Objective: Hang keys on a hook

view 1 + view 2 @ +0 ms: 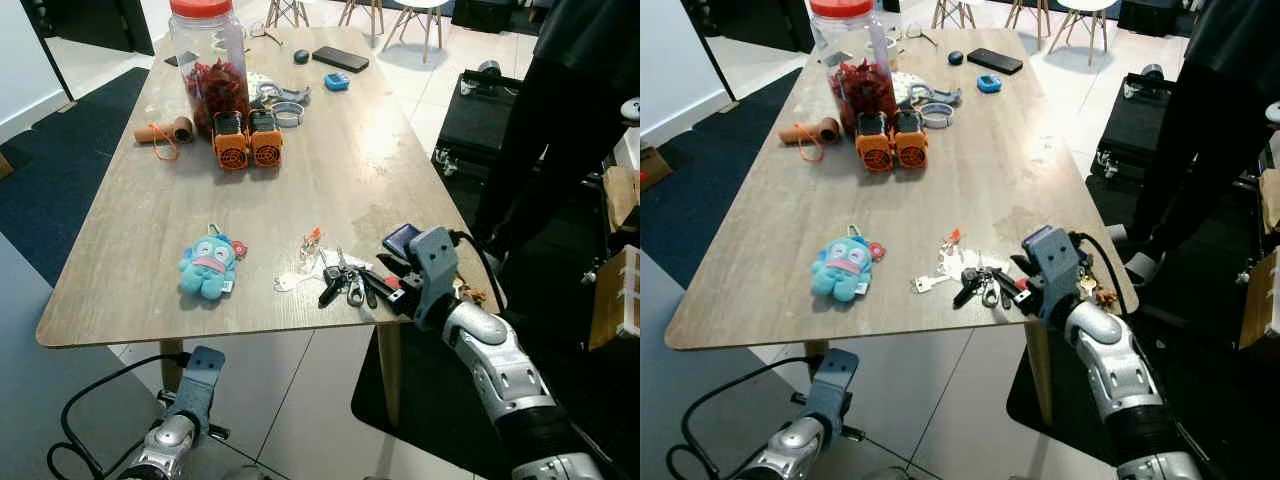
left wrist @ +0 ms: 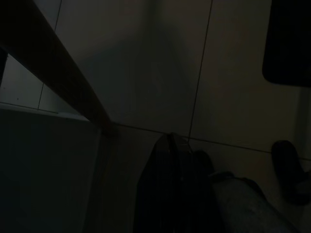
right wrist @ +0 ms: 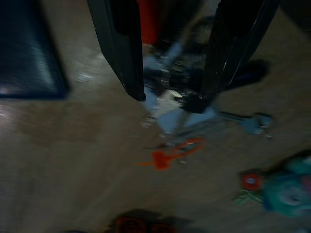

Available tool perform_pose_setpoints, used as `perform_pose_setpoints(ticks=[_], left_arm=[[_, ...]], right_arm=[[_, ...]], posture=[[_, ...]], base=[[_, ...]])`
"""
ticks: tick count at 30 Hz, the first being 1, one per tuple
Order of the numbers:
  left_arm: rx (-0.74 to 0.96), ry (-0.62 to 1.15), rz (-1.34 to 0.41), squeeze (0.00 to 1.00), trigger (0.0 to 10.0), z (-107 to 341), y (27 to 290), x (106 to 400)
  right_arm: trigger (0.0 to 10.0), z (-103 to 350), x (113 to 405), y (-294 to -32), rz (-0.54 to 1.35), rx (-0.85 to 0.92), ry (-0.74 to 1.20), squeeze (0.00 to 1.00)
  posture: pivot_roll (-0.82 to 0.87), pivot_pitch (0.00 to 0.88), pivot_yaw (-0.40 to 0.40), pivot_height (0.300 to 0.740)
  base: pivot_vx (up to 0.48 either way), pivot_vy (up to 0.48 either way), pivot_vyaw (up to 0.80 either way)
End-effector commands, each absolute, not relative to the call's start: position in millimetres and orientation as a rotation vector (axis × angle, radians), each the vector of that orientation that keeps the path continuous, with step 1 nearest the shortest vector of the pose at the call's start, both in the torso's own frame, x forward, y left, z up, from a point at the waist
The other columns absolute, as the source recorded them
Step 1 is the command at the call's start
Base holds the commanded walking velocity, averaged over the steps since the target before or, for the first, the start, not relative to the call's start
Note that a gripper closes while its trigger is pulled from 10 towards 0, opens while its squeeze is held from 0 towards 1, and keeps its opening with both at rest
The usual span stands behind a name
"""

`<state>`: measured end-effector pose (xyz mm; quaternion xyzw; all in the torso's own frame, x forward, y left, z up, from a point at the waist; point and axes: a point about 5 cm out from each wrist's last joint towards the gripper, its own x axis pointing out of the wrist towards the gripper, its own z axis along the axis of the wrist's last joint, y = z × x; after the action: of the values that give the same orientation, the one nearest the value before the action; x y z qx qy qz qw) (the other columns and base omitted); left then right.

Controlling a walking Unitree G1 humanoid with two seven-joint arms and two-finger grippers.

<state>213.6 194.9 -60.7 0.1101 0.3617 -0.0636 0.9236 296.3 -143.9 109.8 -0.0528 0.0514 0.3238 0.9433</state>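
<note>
**Desk:** So where do your keys sit?

**Field:** Your bunch of silver and black keys lies flat near the front right edge of the long light-wood table, with a small orange tag and a white fob splayed beside it. Your right gripper is down at the bunch, its two black fingers spread apart on either side of it in the right wrist view, not yet closed on anything.

**Desk:** How will the bunch handle?

**Field:** Likely light but loose: stiff metal pieces on a ring that will swing and shift. You'd do best to pinch at the ring or the thick black heads, not a single blade, which could slip.

**Desk:** And around it?

**Field:** A teal plush octopus toy lies well to the left. Two orange fans and a red-lidded clear jar stand far up the table. Your left gripper hangs idle below the table edge.
</note>
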Motion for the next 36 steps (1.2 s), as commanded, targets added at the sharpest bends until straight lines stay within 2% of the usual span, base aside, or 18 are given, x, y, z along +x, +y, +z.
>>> perform_pose_setpoints(ticks=[1,10,20,36], left_arm=[[0.221,0.766,-0.13,0.0,10.0,-64.8,194.2,207.2],[0.221,0.769,-0.13,0.0,10.0,-65.3,194.5,206.3],[0.22,0.774,-0.133,0.0,10.0,-65.8,193.6,205.9],[0.22,0.781,-0.123,0.0,10.0,-67.1,195.5,203.2]], right_arm=[[10.0,106.5,291.7,-136.5,0.704,-0.109,0.129,0.0],[10.0,104.8,292.4,-138.1,0.667,-0.118,0.143,0.02],[10.0,104.8,312.5,-137.9,0.487,-0.091,0.135,0.0],[10.0,107.7,323.8,-119.7,0.505,-0.063,0.115,0.0]], posture=[[0.07,0.066,0.011,0.74],[0.07,0.071,0.011,0.74],[0.07,0.08,0.013,0.74],[0.07,0.085,0.005,0.74]], base=[[0.0,0.0,0.0],[0.0,0.0,0.0],[0.0,0.0,0.0],[0.0,0.0,0.0]])
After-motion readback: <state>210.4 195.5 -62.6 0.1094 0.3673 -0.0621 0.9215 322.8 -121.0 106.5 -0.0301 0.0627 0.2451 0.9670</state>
